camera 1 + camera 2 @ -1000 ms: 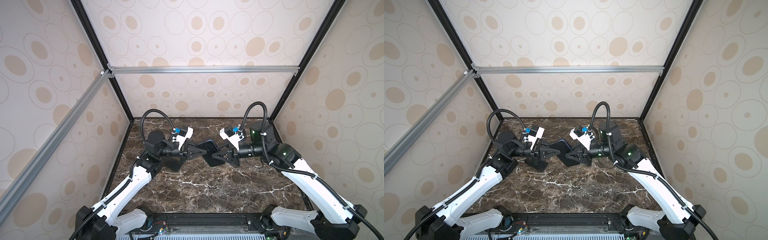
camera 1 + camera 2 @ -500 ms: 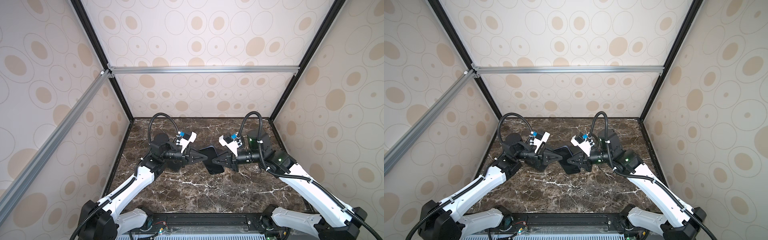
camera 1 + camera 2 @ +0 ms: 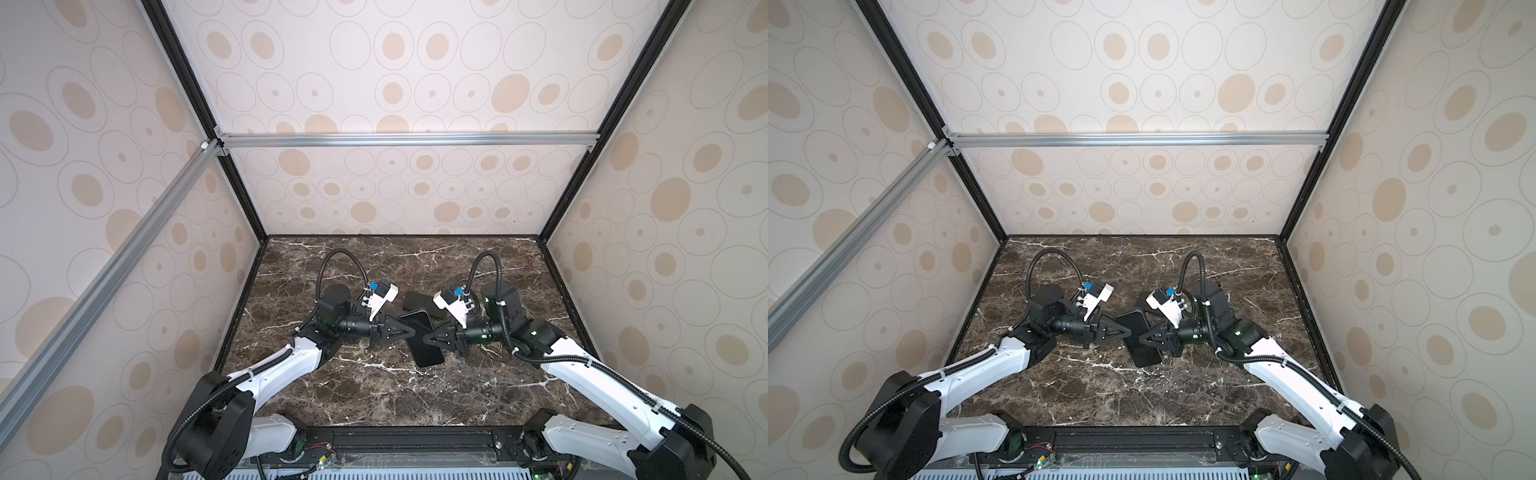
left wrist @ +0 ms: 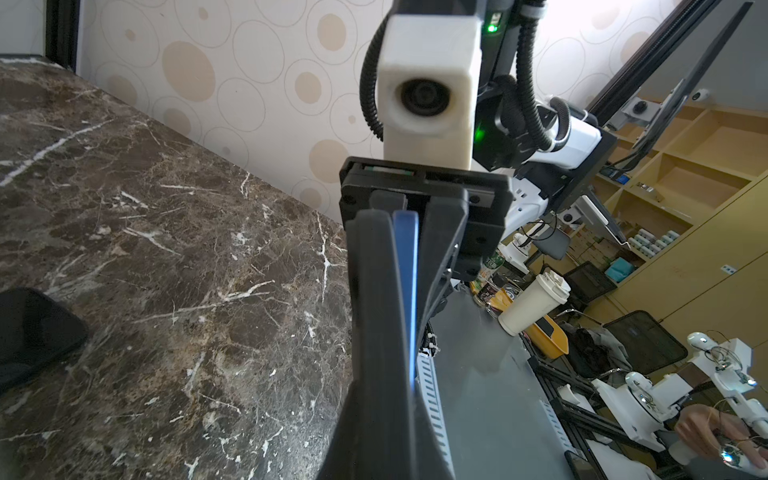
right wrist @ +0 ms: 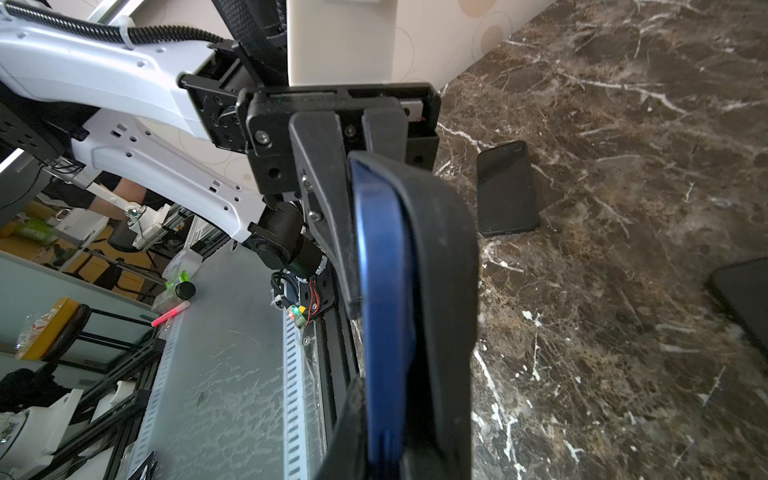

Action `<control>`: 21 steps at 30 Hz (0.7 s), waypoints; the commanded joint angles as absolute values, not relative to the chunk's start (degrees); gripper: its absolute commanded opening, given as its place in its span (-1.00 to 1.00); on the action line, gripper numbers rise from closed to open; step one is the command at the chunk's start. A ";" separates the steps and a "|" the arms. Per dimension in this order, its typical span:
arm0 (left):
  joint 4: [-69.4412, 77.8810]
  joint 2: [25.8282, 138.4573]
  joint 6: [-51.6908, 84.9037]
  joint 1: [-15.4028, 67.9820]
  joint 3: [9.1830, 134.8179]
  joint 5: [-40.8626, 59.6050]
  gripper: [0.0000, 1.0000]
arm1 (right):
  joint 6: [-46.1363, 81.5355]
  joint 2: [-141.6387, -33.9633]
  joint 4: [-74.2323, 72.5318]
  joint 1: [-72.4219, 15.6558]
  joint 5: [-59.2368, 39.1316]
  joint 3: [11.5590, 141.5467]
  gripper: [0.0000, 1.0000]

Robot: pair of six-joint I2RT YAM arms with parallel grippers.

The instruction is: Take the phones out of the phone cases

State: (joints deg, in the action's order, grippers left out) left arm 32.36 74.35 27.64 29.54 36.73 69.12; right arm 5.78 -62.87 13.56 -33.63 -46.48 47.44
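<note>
- While both arms reach inward over the middle of the dark brown, white-veined marble tabletop (image 3: pixel 374 399), the slim blue-edged phone (image 3: pixel 428 353) hangs between them. It is held up off the marble, and its dark glossy face tilts up toward the cameras in both top views (image 3: pixel 1144 353).
- The left gripper (image 3: pixel 411 331) is clamped on the phone's left long side. In the right wrist view its black triangular fingers (image 5: pixel 320 174) sit tight against the phone and its cover.
- The right gripper (image 3: pixel 426 340) pinches the opposite long side. In the left wrist view its black fingers (image 4: pixel 440 232) flank the phone closely, with no gap to see.
- The soft black phone case (image 5: pixel 440 270) is still on the phone. It lies along one face and curls over the end of the blue edge (image 5: pixel 382 291).
- In the left wrist view the phone case (image 4: pixel 374 291) and the blue edge (image 4: pixel 405 291) run side by side, touching.
- A flat black rectangular slab (image 5: pixel 505 189) (image 3: pixel 417 300) lies on the marble, apart from the held phone. In a top view it sits behind the grippers. Whether it is a phone or a cover cannot be told.
- Another dark flat piece (image 5: pixel 744 299) lies on the marble, cut off by the frame edge.
</note>
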 commanded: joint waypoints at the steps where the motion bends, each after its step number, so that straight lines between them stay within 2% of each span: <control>1: 36.30 77.75 27.29 29.27 36.61 64.20 -1.00 | 7.40 -64.89 9.61 -32.10 -45.07 45.19 -1.00; 10: 53.89 88.76 34.42 29.20 34.97 66.22 -0.96 | 8.20 -71.36 0.67 -28.35 -49.12 40.09 -1.00; 15: 61.72 94.34 39.03 29.21 35.63 67.94 -0.68 | 7.79 -74.83 -1.02 -27.44 -50.51 39.91 -1.00; 21: 63.15 96.89 39.41 29.09 35.77 66.74 -0.37 | 8.24 -77.19 -2.29 -26.24 -50.90 39.30 -1.00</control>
